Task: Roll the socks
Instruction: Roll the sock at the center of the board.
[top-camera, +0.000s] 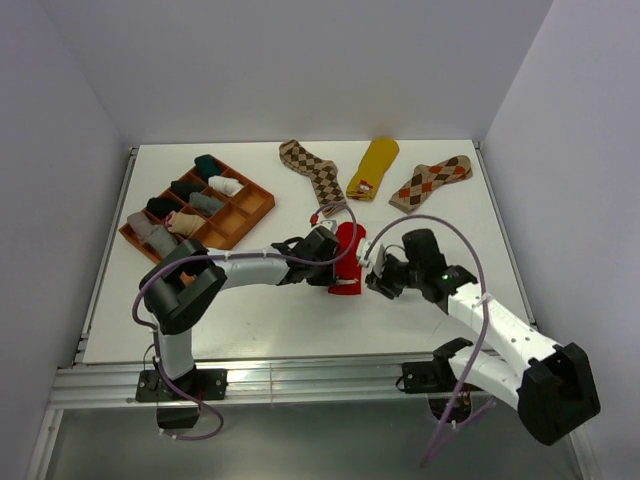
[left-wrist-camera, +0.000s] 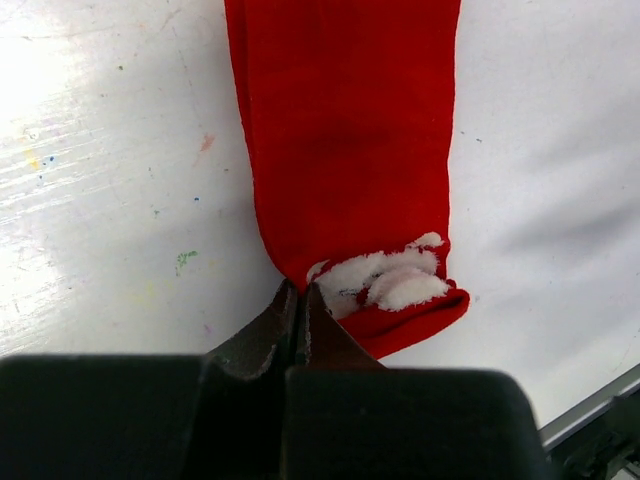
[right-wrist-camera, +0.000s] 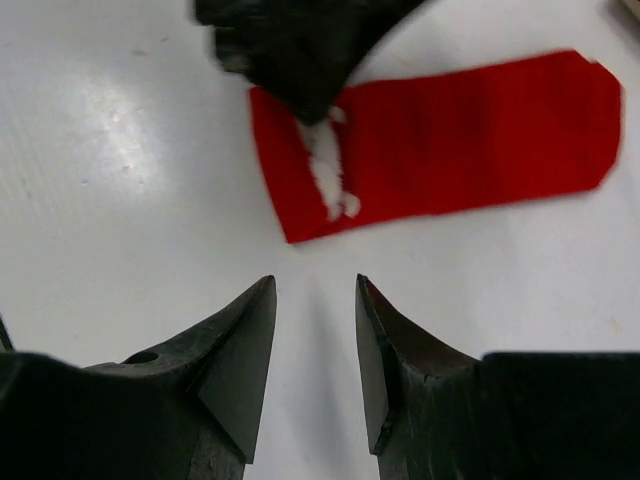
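Note:
The red sock (top-camera: 348, 257) lies flat mid-table, also in the left wrist view (left-wrist-camera: 345, 130) and the right wrist view (right-wrist-camera: 470, 130). Its near end is turned over and shows white fluff (left-wrist-camera: 385, 280). My left gripper (top-camera: 326, 250) is shut, its tips (left-wrist-camera: 300, 292) pinching the corner of that turned end. My right gripper (top-camera: 372, 272) is open and empty (right-wrist-camera: 315, 282), hovering over bare table just short of the sock's end. Two brown argyle socks (top-camera: 313, 170) (top-camera: 430, 182) and a mustard yellow sock (top-camera: 373, 166) lie flat at the back.
An orange compartment tray (top-camera: 258, 207) at the back left holds several rolled socks. White walls close in the table on the left, back and right. A metal rail (top-camera: 300, 380) runs along the near edge.

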